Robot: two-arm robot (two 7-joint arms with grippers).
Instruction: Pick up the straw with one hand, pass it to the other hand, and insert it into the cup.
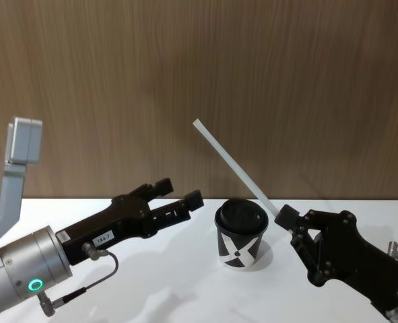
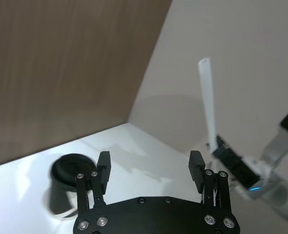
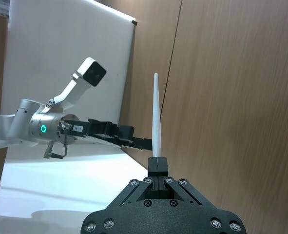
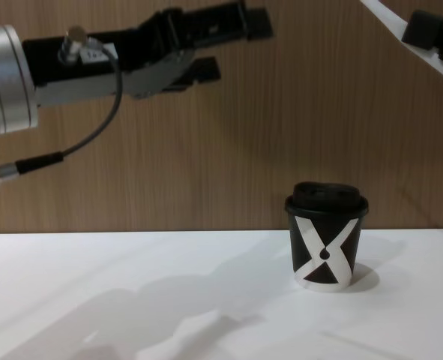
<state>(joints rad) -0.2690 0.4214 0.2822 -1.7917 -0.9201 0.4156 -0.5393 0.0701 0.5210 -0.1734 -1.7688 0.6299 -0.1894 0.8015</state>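
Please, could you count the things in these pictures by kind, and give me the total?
straw: 1
cup: 1
grippers: 2 (left gripper open, right gripper shut on the straw)
Total: 4

The left gripper (image 1: 180,192) is held aloft, reaching rightward with jaws spread wide. The right gripper (image 1: 284,215) angles up toward it, pinched on the straw (image 1: 232,163).

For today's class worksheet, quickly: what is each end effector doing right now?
Left end effector: open, holding nothing.
Right end effector: closed on the straw.
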